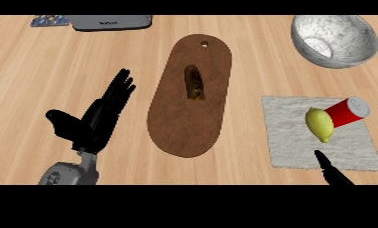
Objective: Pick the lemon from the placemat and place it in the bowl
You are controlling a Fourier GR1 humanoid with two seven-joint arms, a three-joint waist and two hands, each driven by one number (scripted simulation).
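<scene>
- Lemon (319, 124): not yet picked; lies on the placemat (288, 147), touching a red can (345, 113), at right.
- My left hand (96, 117): resting, fingers straight, near left.
- My right hand (331, 169): only a fingertip shows near the lemon; finger state untellable. Step: reach.
- Bowl (336, 39): far right; next, grasp and carry there.

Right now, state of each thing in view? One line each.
lemon: lying on the placemat, touching the red can, not held
red can: upright on the placemat
placemat: flat on the counter
bowl: upright, nothing in it
cutting board: flat, a dark brown item on it
left hand: open, resting, fingers up
right hand: only fingertips show, at the placemat's near edge
</scene>
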